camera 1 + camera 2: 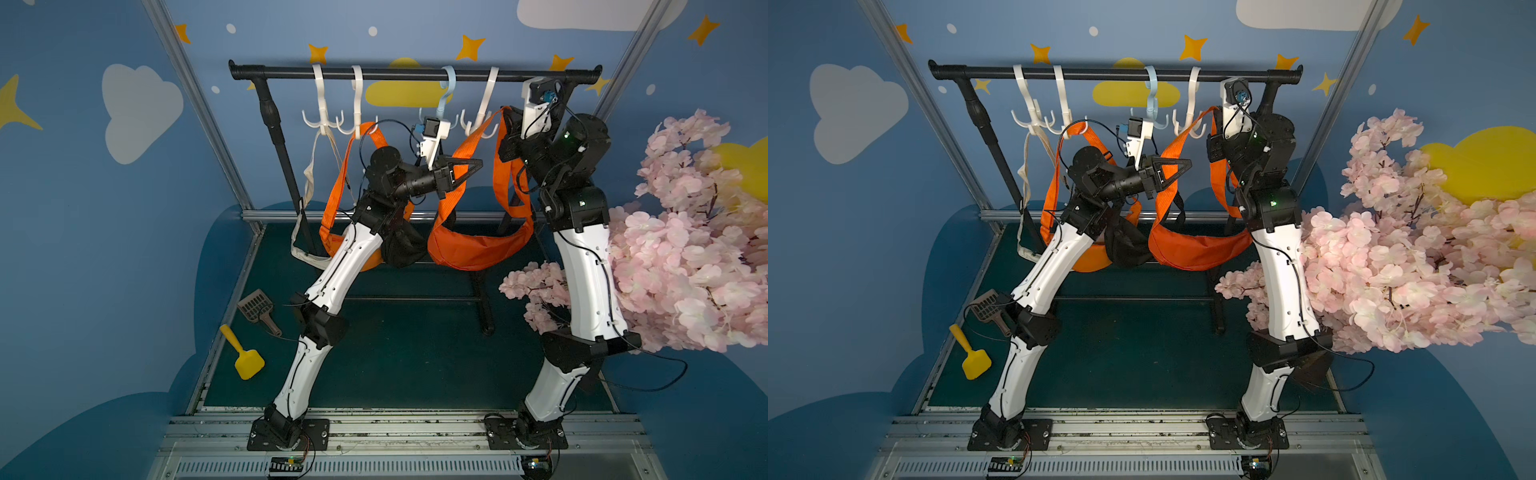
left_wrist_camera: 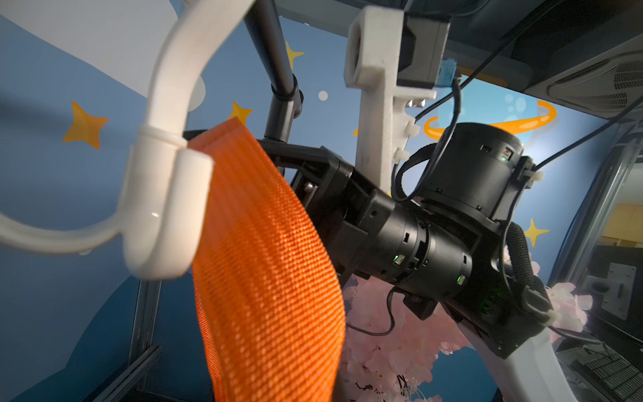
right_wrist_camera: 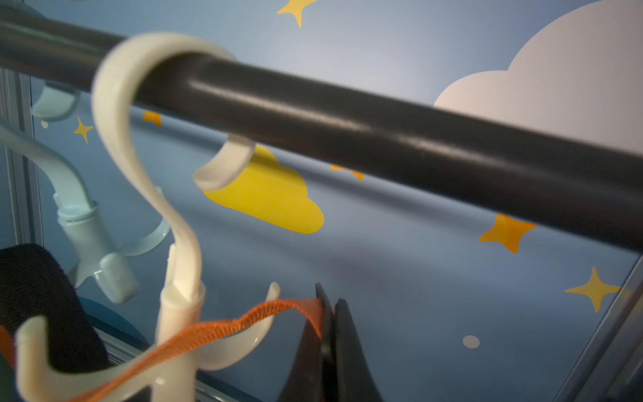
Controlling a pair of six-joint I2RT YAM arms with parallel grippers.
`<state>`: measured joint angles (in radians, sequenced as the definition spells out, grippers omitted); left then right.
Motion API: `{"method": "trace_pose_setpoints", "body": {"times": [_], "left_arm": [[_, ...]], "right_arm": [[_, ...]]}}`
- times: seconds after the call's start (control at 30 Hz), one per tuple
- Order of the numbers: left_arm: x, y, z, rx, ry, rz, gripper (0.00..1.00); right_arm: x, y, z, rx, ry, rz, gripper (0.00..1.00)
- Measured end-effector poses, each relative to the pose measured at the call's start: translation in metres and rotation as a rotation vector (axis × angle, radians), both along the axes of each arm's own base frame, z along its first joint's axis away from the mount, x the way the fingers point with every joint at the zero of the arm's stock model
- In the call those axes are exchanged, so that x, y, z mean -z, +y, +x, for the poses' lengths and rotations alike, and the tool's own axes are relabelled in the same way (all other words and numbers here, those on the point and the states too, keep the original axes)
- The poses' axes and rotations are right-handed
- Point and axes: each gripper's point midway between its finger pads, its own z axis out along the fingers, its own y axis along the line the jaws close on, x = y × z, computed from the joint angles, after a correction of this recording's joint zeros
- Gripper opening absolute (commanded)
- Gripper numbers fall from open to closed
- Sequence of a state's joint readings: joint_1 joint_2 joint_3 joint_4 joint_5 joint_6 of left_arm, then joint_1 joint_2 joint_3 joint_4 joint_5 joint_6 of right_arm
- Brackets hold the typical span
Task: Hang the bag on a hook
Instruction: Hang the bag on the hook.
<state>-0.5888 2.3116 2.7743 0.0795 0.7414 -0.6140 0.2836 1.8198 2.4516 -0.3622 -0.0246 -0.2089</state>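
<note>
Blossom branches (image 1: 685, 257) fill my right side, crowding the right arm's lower links. The black rail (image 1: 395, 75) crosses the back of the cell with four hangers on it.

The orange bag (image 1: 478, 249) hangs below the rail, between the two arms, its body sagging clear of the floor. A black bag (image 1: 401, 249) touches its left end. A second orange bag (image 1: 332, 240) shows behind the left arm.

In the left wrist view the strap (image 2: 264, 261) lies over one prong of the white hook (image 2: 163, 195), the rightmost hanger. From there it runs on to the right gripper (image 3: 328, 313), just beside the hook and under the rail. Its fingers are pinched together on the strap's edge.

The left gripper (image 1: 478, 163) points across toward the strap's left run, fingers together. I cannot tell whether the tip touches the webbing.

On the floor at far left lie a yellow scoop (image 1: 245, 357) and a brown scoop (image 1: 257, 309).
</note>
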Motion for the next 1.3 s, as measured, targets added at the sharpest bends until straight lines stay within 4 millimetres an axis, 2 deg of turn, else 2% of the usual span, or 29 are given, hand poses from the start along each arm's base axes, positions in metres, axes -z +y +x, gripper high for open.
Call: {"method": "trace_pose_setpoints", "body": {"times": [0.17, 0.3, 0.43, 0.47, 0.53, 0.57, 0.77, 0.87, 1.13, 1.3], "left_arm": [[0.001, 0.001, -0.001, 0.012, 0.002, 0.006, 0.11], [0.004, 0.001, -0.002, 0.025, -0.004, 0.018, 0.27], [0.011, -0.002, -0.003, 0.043, -0.005, 0.042, 0.57], [0.013, -0.002, -0.004, 0.048, -0.009, 0.050, 0.68], [0.017, -0.003, -0.005, 0.055, -0.005, 0.066, 0.96], [0.019, -0.004, -0.005, 0.057, -0.003, 0.074, 0.99], [0.022, 0.000, -0.014, 0.060, -0.010, 0.119, 0.99], [0.017, 0.005, -0.021, 0.054, -0.029, 0.132, 0.99], [-0.004, 0.020, -0.041, 0.013, -0.118, 0.151, 0.99], [-0.001, 0.024, -0.038, -0.043, -0.130, 0.187, 0.99]], "right_arm": [[0.044, 0.009, 0.014, -0.027, 0.102, -0.021, 0.00], [0.056, 0.012, 0.016, -0.042, 0.126, -0.021, 0.00], [0.054, 0.011, 0.011, -0.048, 0.125, -0.014, 0.00], [0.052, 0.011, 0.009, -0.050, 0.122, -0.011, 0.07], [0.052, 0.011, 0.006, -0.053, 0.121, -0.007, 0.25], [0.053, 0.010, 0.004, -0.056, 0.120, -0.007, 0.32], [0.062, 0.007, -0.016, -0.074, 0.125, 0.005, 0.69], [0.060, 0.006, -0.029, -0.088, 0.116, 0.007, 0.80], [0.043, 0.005, -0.066, -0.145, 0.073, 0.025, 0.83], [0.048, 0.005, -0.077, -0.166, 0.082, 0.030, 0.83]]}}
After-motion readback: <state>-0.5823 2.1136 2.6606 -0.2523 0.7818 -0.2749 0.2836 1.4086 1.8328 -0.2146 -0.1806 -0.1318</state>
